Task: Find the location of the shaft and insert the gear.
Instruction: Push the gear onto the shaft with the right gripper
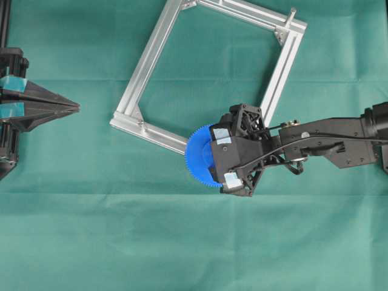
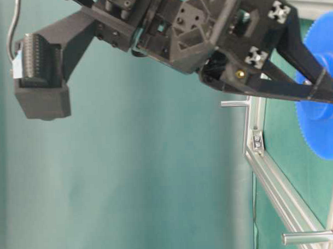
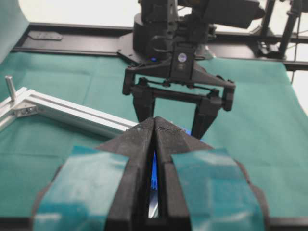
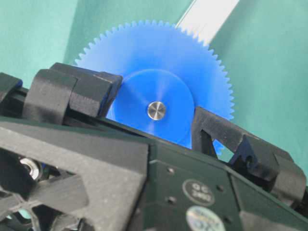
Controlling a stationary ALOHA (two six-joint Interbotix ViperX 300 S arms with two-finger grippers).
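Right pincer (image 4: 156, 127) sits over the gear (image 4: 159, 91), its two black fingers (image 4: 79, 91) set apart on either side of the raised hub, and from the wrist view I can't tell whether they press it or only bracket it. A silver pin end, the shaft (image 4: 156, 110) as I read it, shows in the gear's centre hole, so the disc looks threaded on already, at the near corner of the aluminium frame (image 1: 145, 63) on the green-covered table (image 1: 91, 230).

Biggest worry, to my eye: if the arm pulls away while the fingers grip the hub, the gear could lift off the shaft again or drag the frame across the cloth.

Next, the gear may not be fully seated; a slight tilt would bind it partway down the pin, and I can't judge its depth from here.

Smaller still, a sideways nudge on leaving could bend the thin shaft or chip the fine teeth against the frame rail.

Left pincer (image 1: 76, 107) rests at the far left, tips together, well apart from all this.
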